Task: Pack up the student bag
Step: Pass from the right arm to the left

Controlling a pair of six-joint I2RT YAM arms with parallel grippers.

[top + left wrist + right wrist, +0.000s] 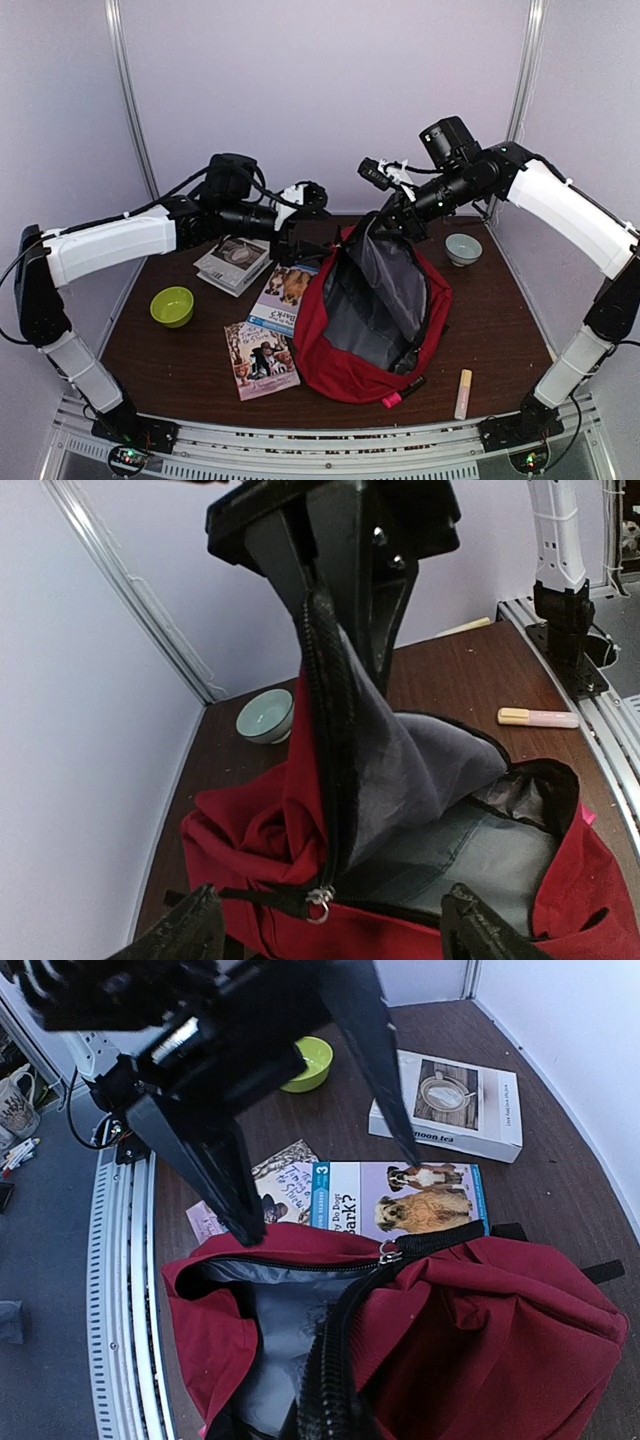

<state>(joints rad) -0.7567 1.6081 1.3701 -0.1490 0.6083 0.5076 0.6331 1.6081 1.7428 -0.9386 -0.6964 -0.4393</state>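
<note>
The red student bag (372, 325) lies open in the middle of the table and shows its grey lining. My right gripper (385, 215) is shut on the bag's zipper edge and holds the flap up. The left wrist view shows that grip from the front (335, 570). In the right wrist view the zipper edge (325, 1390) runs down to my hidden jaws. My left gripper (290, 243) is open and empty at the bag's far left edge. Its fingertips (185, 935) straddle the silver zipper pull (318, 905) without touching it.
A dog book (285, 297) lies against the bag's left side, with a tea book (233, 264) behind it and a third book (261, 358) in front. A green bowl (172, 306) sits at the left and a pale bowl (463, 248) at the back right. A pink highlighter (400, 392) and a yellow marker (464, 393) lie in front.
</note>
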